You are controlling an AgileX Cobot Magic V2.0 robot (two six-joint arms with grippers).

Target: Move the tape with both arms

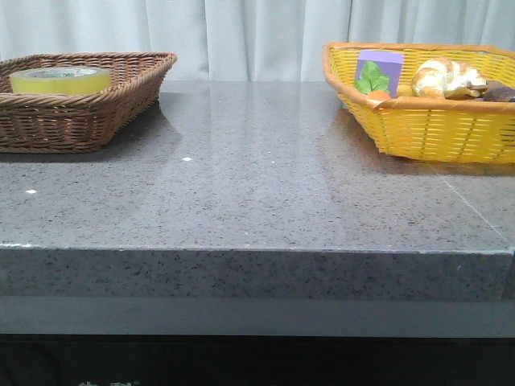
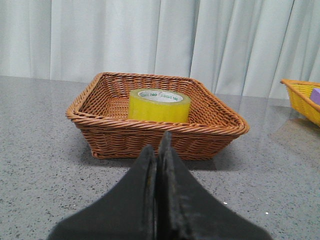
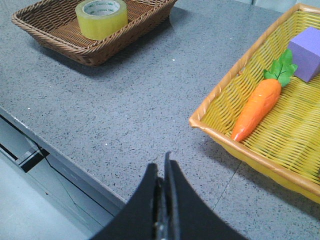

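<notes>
The left gripper [image 2: 157,150] is hovering with its angular black fingers pressed together, pointing at the brown wicker basket [image 2: 150,135]. The right gripper [image 3: 162,172] is likewise closed, empty, hanging over the speckled grey stone table [image 1: 257,185] near its front edge. The glossy yellow tape [image 2: 159,105] is lying flat inside the brown basket, well apart from the yellow woven basket [image 1: 434,121] holding a carrot [image 3: 257,107].

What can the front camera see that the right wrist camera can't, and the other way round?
Only the front view shows the croissant in the yellow basket and the curtain behind. Only the right wrist view shows the whole carrot and the right pincer, closed. Both show the tape in the brown basket, the purple box and the grey table.
</notes>
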